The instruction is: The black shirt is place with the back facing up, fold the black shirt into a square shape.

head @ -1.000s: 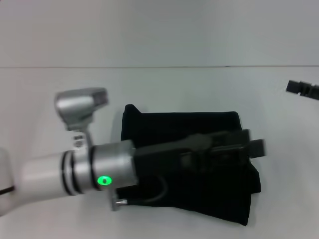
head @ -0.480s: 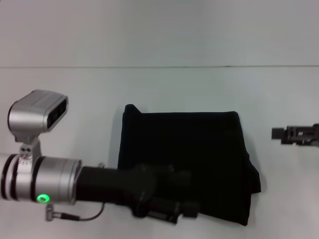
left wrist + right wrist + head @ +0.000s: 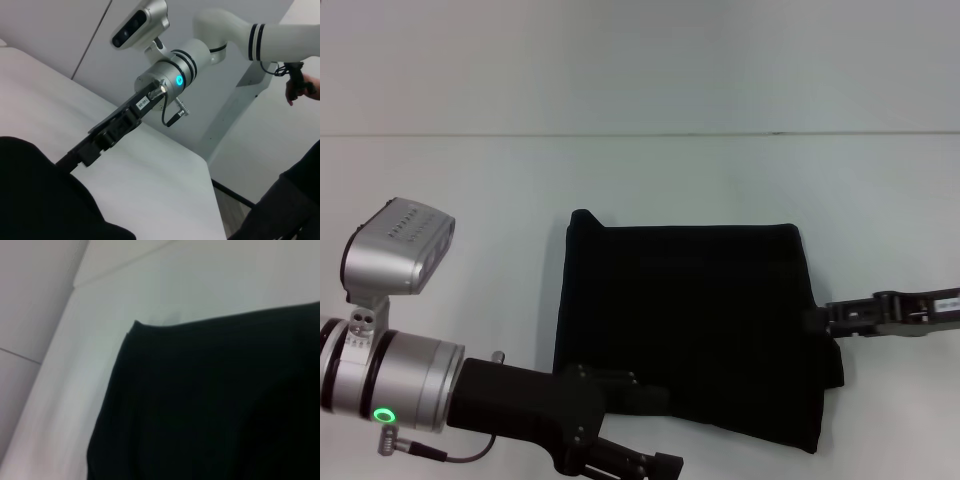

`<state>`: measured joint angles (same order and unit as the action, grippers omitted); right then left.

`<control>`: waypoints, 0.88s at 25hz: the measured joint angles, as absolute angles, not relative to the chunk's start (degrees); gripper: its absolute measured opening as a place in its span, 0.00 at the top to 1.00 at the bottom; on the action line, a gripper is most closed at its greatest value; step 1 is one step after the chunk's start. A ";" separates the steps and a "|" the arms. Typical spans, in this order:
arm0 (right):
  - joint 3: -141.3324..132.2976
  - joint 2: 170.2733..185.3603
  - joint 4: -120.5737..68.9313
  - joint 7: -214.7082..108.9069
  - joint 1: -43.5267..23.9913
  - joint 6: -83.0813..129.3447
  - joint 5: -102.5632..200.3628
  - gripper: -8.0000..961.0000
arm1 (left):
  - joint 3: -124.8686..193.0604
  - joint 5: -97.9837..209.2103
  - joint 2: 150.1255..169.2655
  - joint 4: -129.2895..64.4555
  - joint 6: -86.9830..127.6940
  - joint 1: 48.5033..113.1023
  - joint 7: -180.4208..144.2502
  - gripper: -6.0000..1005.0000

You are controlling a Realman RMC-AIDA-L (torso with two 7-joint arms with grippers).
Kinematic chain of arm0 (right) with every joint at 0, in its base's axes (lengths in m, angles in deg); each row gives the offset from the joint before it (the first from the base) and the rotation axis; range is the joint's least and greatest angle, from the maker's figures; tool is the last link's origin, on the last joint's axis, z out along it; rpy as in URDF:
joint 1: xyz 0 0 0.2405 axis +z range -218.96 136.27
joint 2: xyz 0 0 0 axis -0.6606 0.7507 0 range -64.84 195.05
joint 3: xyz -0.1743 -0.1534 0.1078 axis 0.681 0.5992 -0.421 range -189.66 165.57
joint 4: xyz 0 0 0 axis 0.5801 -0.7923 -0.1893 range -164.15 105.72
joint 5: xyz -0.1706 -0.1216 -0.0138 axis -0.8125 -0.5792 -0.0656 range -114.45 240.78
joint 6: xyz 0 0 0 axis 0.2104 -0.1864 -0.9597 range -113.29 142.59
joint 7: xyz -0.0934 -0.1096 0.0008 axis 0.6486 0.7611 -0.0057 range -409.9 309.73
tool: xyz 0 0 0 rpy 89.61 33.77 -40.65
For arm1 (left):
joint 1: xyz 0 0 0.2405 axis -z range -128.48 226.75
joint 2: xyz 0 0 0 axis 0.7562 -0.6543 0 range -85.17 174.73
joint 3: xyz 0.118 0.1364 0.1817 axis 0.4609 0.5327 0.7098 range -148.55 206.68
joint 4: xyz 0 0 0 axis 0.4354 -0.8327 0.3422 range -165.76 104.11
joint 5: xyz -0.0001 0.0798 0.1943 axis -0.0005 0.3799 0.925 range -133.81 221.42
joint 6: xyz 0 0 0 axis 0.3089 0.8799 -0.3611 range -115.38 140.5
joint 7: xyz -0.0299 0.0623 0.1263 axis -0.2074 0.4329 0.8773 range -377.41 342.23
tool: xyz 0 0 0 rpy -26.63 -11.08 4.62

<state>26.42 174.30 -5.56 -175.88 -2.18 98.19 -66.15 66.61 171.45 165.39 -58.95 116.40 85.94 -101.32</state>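
Nearest me, my left gripper (image 3: 655, 462) sits at the black shirt's (image 3: 690, 320) near edge; it is open. The shirt lies folded roughly square on the white table (image 3: 640, 180). My right gripper (image 3: 817, 319) touches its right edge, grip unreadable.

No words or numbers are showing clearly enough to read. A small white label (image 3: 142, 103) is sitting on the right arm (image 3: 172, 75) just beside its glowing ring, carrying dark print too small to make out. The black shirt (image 3: 690, 320) is showing plain fabric, no lettering.
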 joint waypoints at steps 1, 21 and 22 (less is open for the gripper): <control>26.94 174.69 -5.65 -176.06 -1.84 97.54 -66.29 0.23 | 66.61 171.45 165.33 -59.18 116.39 85.91 -101.30 0.05; 26.96 179.17 -5.62 -171.97 0.31 90.33 -63.63 0.58 | 66.24 171.35 165.10 -60.09 115.71 86.21 -100.92 0.05; 26.93 179.20 -5.63 -171.46 0.24 90.25 -63.11 0.62 | 66.24 171.33 165.10 -60.09 115.70 86.21 -100.92 0.05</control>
